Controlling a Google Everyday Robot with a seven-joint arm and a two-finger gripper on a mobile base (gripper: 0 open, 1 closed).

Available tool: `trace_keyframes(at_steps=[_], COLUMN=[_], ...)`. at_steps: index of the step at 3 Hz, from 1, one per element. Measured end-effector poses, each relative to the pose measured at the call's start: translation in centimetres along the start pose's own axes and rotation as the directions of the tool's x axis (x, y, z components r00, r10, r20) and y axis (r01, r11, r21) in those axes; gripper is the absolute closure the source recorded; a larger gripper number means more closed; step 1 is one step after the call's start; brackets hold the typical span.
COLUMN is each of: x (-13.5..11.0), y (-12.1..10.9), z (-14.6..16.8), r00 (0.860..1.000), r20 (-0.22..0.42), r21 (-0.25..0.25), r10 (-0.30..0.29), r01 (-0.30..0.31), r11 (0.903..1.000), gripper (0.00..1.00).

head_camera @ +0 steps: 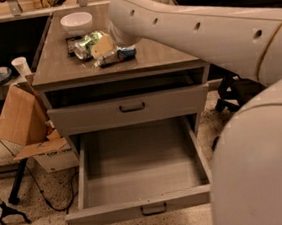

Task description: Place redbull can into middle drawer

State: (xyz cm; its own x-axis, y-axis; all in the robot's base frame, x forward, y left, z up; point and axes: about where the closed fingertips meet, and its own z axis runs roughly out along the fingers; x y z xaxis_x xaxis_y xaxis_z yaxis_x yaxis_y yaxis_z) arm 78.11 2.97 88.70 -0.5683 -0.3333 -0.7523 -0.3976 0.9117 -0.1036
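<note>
The redbull can [119, 55], slim, silver and blue, lies on its side on top of the grey cabinet [151, 63]. My gripper [101, 47] is over the cabinet top, right at the can's left end, between it and a fatter green-and-white can [84, 44]. I cannot tell whether it touches the redbull can. The middle drawer [138, 182] is pulled wide open at the bottom, with a plain grey inside, a low front panel and a small dark handle [153, 209].
A white bowl [76, 21] stands at the back of the cabinet top. The taller-fronted drawer [130, 108] above is slightly open. A cardboard box [24, 122] and cables lie on the floor at left. An office chair [239, 91] stands at right. My arm [212, 26] fills the right side.
</note>
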Motion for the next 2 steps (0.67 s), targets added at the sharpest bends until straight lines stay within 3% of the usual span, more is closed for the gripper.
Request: trace_keyframes(at_steps=[1, 2], x=[0.47, 0.15], y=[-1.69, -1.63], z=[0.83, 1.43], r00=[0.998, 0.995], r20=[-0.048, -0.064], r21=[0.104, 0.126], r10=[0.051, 0.083], r01=[-0.046, -0.074], r11=[0.9935, 0.9892], gripper=[0.0, 0.0])
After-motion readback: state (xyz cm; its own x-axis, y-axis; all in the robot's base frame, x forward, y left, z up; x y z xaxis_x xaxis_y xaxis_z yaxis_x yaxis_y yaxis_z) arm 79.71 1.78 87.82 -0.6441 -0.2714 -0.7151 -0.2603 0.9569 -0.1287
